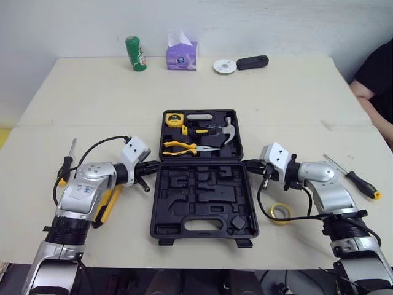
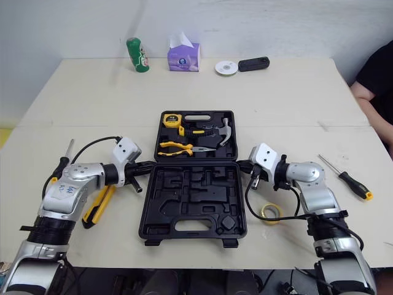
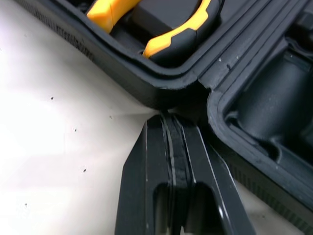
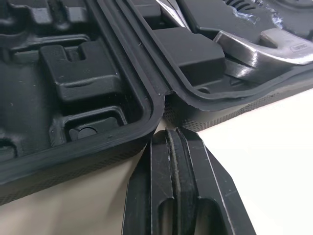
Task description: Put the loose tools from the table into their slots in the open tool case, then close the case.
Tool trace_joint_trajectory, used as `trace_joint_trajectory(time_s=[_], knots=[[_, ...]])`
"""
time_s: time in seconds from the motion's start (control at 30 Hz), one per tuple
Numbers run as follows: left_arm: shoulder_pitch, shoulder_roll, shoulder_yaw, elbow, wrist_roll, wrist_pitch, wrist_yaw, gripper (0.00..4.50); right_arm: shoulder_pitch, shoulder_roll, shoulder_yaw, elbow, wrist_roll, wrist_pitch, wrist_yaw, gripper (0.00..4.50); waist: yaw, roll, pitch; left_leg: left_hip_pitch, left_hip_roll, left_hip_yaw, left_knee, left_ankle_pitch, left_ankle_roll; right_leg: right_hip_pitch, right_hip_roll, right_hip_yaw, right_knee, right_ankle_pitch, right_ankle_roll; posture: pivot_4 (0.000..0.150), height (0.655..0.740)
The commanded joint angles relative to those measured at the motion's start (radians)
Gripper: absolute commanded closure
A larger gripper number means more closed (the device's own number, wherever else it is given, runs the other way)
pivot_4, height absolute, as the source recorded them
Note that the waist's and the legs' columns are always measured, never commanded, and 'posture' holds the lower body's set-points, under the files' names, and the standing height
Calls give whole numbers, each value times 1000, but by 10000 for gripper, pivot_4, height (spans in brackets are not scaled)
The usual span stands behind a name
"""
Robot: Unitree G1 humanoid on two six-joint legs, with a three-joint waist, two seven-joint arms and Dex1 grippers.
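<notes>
The case lies open in the middle of the pale desk, a black moulded plastic shell with a pebbled rim. Its near half is all bare angular recesses. Just right of that half lies a tape roll, a thin yellow ring. Left of it is a flat yellow-and-black tool, partly under the left arm.

At the case's hinge line, the left claw meets the left corner with its black fingers pressed flat together. The right claw is at the right corner, likewise closed on nothing.

A screwdriver with a steel shaft lies well left of the case; another screwdriver, black-handled with a yellow tip, lies well right.

The far half holds yellow-and-black-handled pliers, a shiny steel hammer and a boxy yellow tape measure.

Beyond the case stand a green can, a purple tissue box and a white disc.
</notes>
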Motion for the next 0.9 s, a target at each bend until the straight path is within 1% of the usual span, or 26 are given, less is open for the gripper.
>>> trace_joint_trajectory(time_s=[0.03, 0.17, 0.27, 0.33, 0.4, 0.47, 0.53, 0.63, 0.7, 0.73, 0.77, 0.8, 0.83, 0.87, 0.9], knots=[[23, -28, -50, -18, 4, 1, -10, 45000, -2, 25, 20, -85, 45, -6, 25, 44392, 0, 0, 0, 0, 0, 0, 0, 0, 0, 0, 0, 0, 0, 0, 0, 1500, 7400], [6, -20, -43, 6, 22, -13, -4, 45000, -9, 18, 22, -65, 27, -17, 19, 44392, 1, 0, 0, 1, 0, 0, 0, 0, 0, 0, 0, 1, 0, 0, 0, 1500, 7400], [20, 18, -48, -26, 39, -20, -24, 45000, -16, 4, 13, -44, 17, -24, 11, 44392, 0, 0, 0, 1, 0, 0, 0, 0, 0, 0, 1, 1, 0, 0, 0, 1500, 7400], [34, 48, -11, -69, 13, -20, -45, 45000, -28, -15, -12, -33, 24, -24, 6, 44392, -2, 0, 0, 1, 0, 0, 0, 0, 0, 0, 2, 3, 0, 0, 0, 1500, 7400], [50, 57, 31, -91, 5, -70, -32, 45000, -30, -34, -45, -43, 63, -4, 22, 44392, -3, 0, 0, 1, 0, -2, 0, -1, -1, -1, 4, 6, 0, 0, 0, 1500, 7400], [73, 74, 64, -114, -13, -82, -44, 45000, -33, -67, -67, -44, 92, 1, 57, 44392, -1, 0, 0, 1, 0, -3, -1, -1, -1, -2, 5, 6, 0, 0, -1, 1500, 7400], [126, 130, 128, -147, -56, -87, -105, 45000, -43, -125, -100, -24, 109, -16, 90, 44392, 0, 0, 0, 0, 0, -3, 0, -1, -1, -3, 4, 6, 0, 0, -1, 1500, 7400], [184, 185, 197, -151, -89, -128, -148, 45000, -40, -172, -133, -16, 130, -35, 102, 44392, 1, 0, 0, 0, 1, -3, -1, -1, -1, -4, 4, 7, -1, 1, -1, 1500, 7400], [229, 217, 281, -119, -95, -196, -157, 45000, -12, -199, -188, -24, 147, -45, 81, 44392, 1, 0, 0, 0, 1, -4, -1, -1, -2, -4, 4, 7, -3, 1, -1, 1500, 7400], [245, 207, 367, -74, -104, -311, -151, 45000, 21, -216, -234, -31, 163, -41, 65, 44392, 1, 0, 0, 0, 2, -4, -1, -2, -3, -4, 3, 8, -4, 1, -2, 1500, 7400], [265, 206, 444, -35, -110, -353, -125, 39944, 56, -233, -280, -32, 165, -49, 39, 45000, 4, 0, 0, 0, 2, -4, -1, -2, -3, -4, 3, 8, -3, 1, -2, 1500, 7400], [288, 205, 498, -16, -110, -403, -110, 37224, 89, -247, -315, -36, 163, -65, 20, 41820, 6, 0, 0, 0, 2, -4, -1, -2, -3, -4, 3, 7, -3, 1, -2, 1500, 7400], [308, 203, 557, -9, -129, -414, -100, 33295, 129, -266, -347, -43, 171, -68, 20, 38350, 7, 0, 0, 0, 2, -5, -1, -2, -3, -4, 3, 7, -3, 1, -2, 1500, 7400], [323, 204, 604, -12, -152, -395, -89, 29648, 164, -283, -374, -46, 173, -77, 20, 35694, 7, 0, 0, 0, 2, -4, -2, -2, -3, -4, 3, 7, -3, 1, -2, 1500, 7400], [342, 210, 661, -4, -165, -392, -76, 25393, 203, -299, -412, -48, 181, -87, 18, 31283, 7, 0, 0, -1, 2, -4, -2, -2, -2, -4, 3, 7, -2, 1, -2, 1500, 7400]])
